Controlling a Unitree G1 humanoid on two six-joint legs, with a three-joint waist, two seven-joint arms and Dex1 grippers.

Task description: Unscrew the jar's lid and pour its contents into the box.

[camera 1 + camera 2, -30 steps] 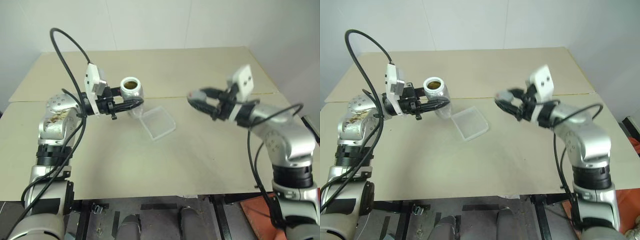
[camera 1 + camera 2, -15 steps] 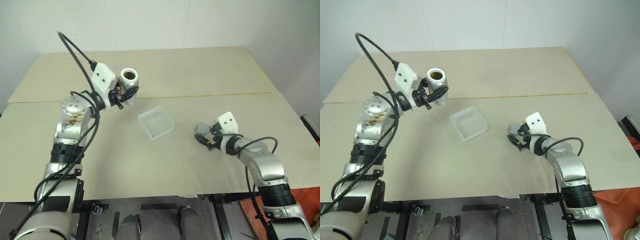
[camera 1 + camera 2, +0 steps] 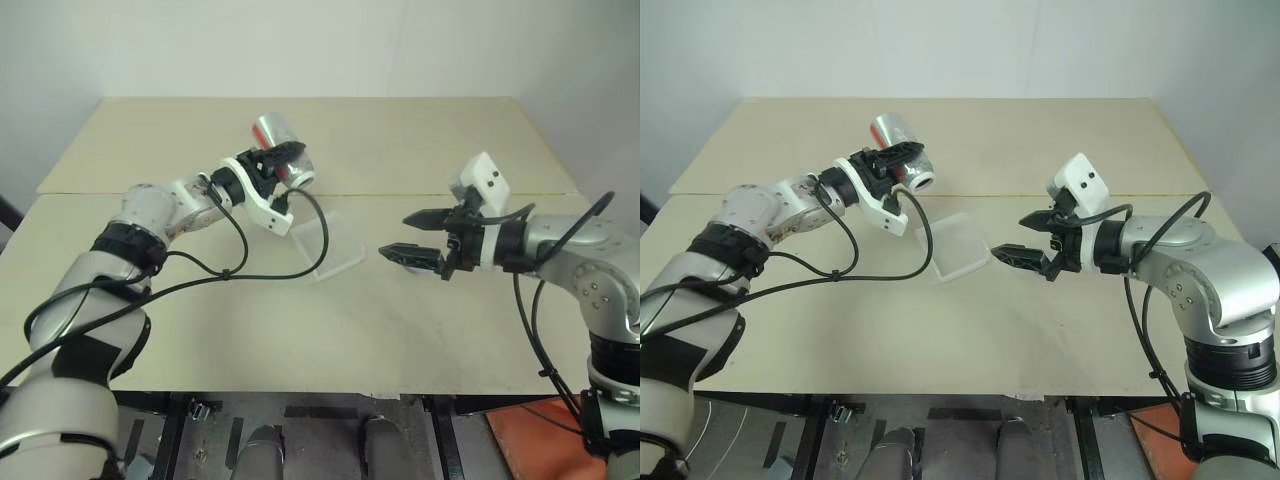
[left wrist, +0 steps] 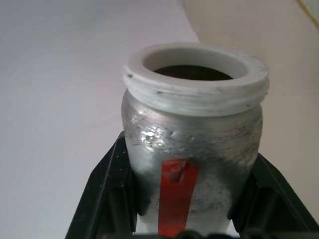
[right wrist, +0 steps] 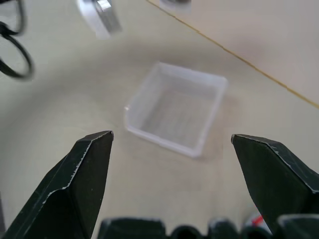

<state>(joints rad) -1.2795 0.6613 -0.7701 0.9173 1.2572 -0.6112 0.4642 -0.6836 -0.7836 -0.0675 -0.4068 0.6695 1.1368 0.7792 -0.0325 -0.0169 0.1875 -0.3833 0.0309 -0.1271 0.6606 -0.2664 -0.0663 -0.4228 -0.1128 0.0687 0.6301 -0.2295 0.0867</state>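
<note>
Jar tipped on its side above bench, mouth toward box, lid off. Right end effector nearest, fingers spread wide, empty, just beside box. Left end effector farther back, clamped on jar.

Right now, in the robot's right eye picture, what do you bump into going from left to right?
The jar squeezed in the left gripper, then the box on the table, then the right gripper with its fingers spread open and empty.
</note>
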